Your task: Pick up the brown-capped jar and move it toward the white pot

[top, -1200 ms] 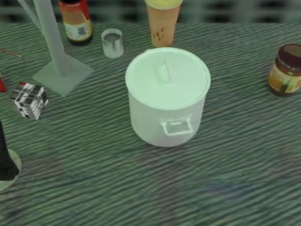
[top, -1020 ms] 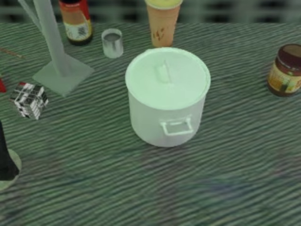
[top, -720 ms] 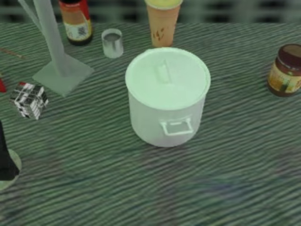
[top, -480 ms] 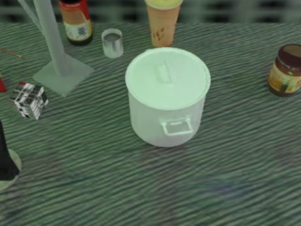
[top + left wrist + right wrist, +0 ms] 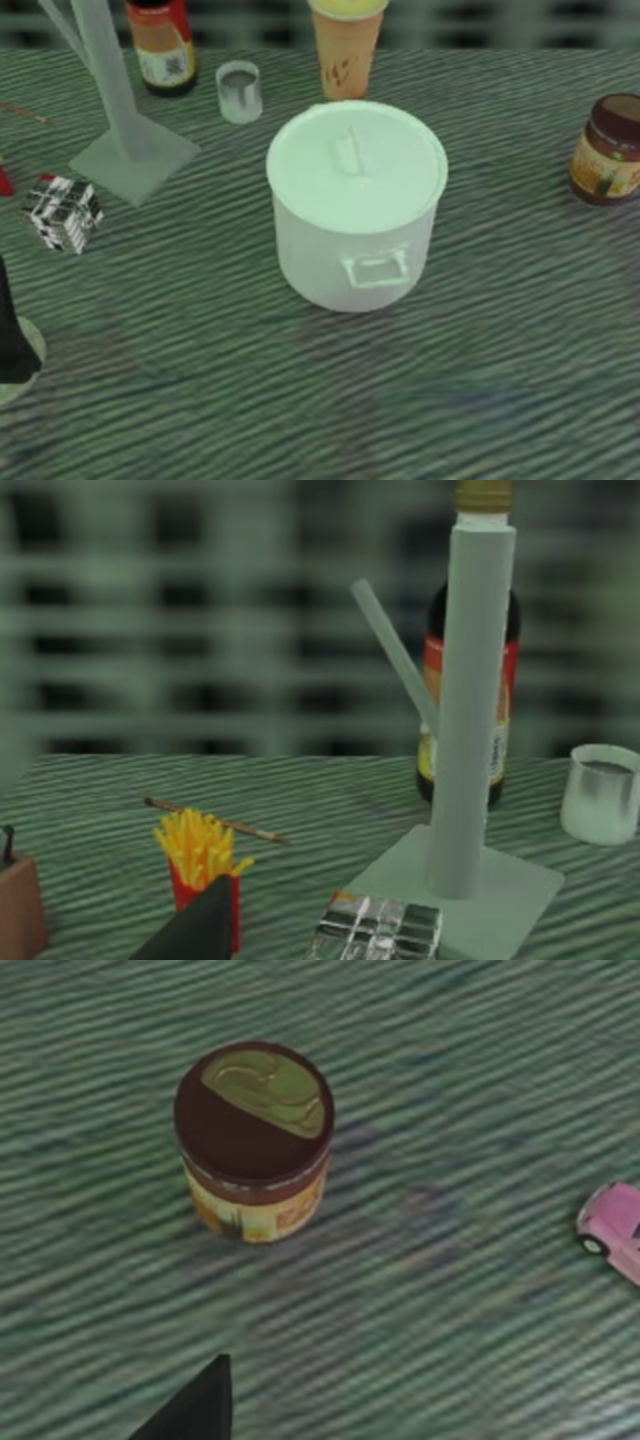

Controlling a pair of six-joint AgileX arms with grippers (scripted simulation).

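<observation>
a green ribbed table fills the top view, with a blurred grid-like wall behind its far edge.

the pot stands near the middle of the table, lid on, its side handle facing the near edge. a white stand with an upright post sits at the far left. a paper cup stands just behind the pot. a bottle with a red-orange label is at the far left edge, behind the stand. the jar stands upright at the right edge of the table, well apart from the pot, cap on. a small metal cup sits between the bottle and the paper cup. a mirrored cube lies near the stand's base.

only the left gripper's dark fingertip shows in the top view, at the left edge. the right wrist view looks down on the jar, with one dark fingertip of the right gripper at the frame's edge, clear of the jar; whether that gripper is apart or together cannot be told. a pink toy car lies on the table off to one side of the jar. the left wrist view shows a dark fingertip of the left gripper low over the table near a box of fries; its state cannot be told either.
</observation>
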